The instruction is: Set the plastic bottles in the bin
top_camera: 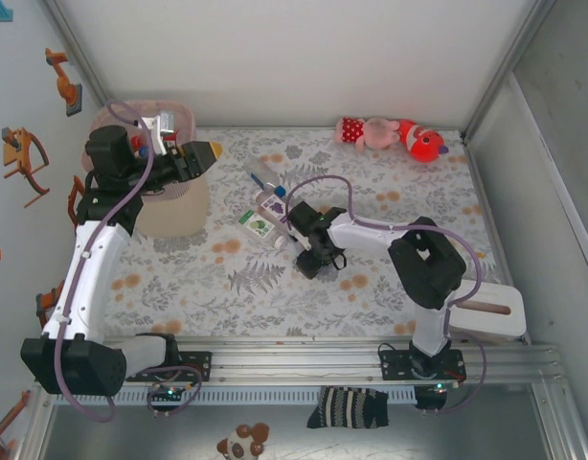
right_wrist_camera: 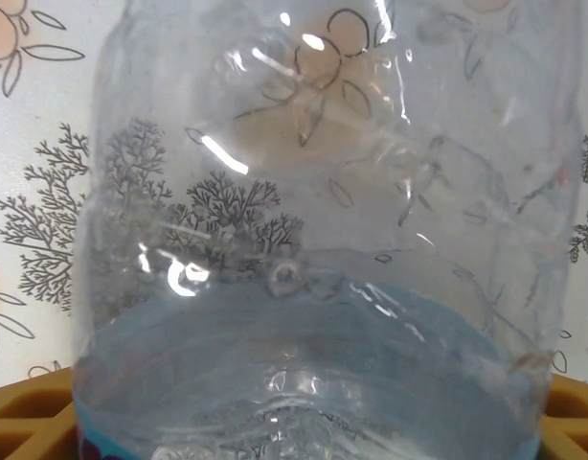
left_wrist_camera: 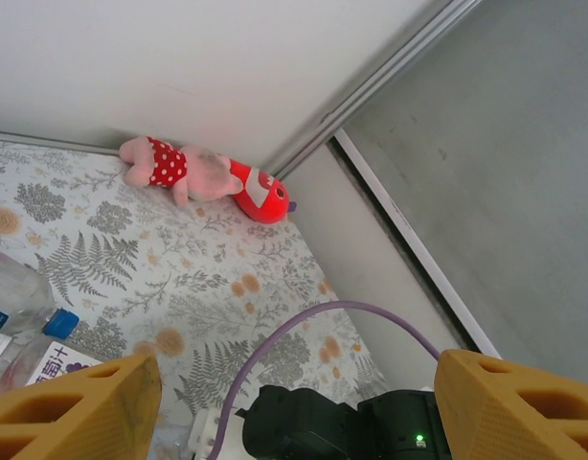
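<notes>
Right gripper point(right_wrist_camera: 308, 417) is down low near the middle of the flowery tablecloth point(top_camera: 265, 287), with a clear bottle point(right_wrist_camera: 323, 240) lying between its yellow fingers point(right_wrist_camera: 26, 422). The fingers sit right up against both sides of it. Honestly can't tell if they're actually squeezing or just flanking it. The bottle has a blue band at the end nearest the camera.

From the top camera, a blue-capped bottle point(top_camera: 264, 176) lies at about 11 o'clock from that gripper. A small green-labelled bottle point(top_camera: 259, 224) is just beside it at 9 o'clock.

Left gripper point(left_wrist_camera: 296, 369) is spread wide with nothing between the fingers. It hangs over the rim of the pink bin point(top_camera: 174, 216), which sits at roughly 10 o'clock on the table, and it points toward 3 o'clock.

Further out, a pink and red plush toy point(top_camera: 390, 134) lies against the back wall at 1 o'clock. A white box point(top_camera: 486, 314) sits at 4 o'clock beside the right arm's base.
</notes>
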Motion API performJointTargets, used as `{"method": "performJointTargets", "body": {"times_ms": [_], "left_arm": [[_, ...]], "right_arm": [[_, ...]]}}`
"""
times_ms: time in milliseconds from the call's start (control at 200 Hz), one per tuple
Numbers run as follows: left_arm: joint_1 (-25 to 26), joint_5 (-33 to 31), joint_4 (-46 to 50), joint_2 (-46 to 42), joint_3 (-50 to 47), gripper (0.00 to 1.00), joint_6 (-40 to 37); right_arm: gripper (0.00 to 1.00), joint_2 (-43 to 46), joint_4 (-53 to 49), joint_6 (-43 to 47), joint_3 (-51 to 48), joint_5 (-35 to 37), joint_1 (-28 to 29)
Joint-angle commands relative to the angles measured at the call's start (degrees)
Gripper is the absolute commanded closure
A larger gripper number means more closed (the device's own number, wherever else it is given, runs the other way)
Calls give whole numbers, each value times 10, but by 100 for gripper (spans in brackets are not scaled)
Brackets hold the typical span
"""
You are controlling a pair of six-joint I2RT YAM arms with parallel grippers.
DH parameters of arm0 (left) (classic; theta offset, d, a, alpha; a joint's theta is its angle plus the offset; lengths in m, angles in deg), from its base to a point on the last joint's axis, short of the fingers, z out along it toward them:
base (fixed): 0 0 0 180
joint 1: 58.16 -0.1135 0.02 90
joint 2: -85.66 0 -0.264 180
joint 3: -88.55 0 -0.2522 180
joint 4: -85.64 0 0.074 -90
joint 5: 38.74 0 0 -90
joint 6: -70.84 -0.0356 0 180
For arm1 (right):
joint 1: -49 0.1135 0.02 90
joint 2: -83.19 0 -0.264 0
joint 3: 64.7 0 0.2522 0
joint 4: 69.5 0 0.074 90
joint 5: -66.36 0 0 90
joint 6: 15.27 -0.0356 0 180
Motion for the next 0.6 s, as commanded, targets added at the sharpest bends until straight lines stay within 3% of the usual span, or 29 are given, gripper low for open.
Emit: {"method": "performJointTargets", "body": {"times_ms": [0, 300, 596], "left_arm": [[9, -1, -19, 1, -7, 25, -1], [39, -8, -34, -1, -13, 25, -5], [116, -17, -135, -16, -40, 25, -18]], "right_arm": [[30, 35, -1, -3, -8, -5, 2], [35, 124, 1, -24, -21, -29, 2], [36, 284, 14, -48, -5, -87, 3]]}}
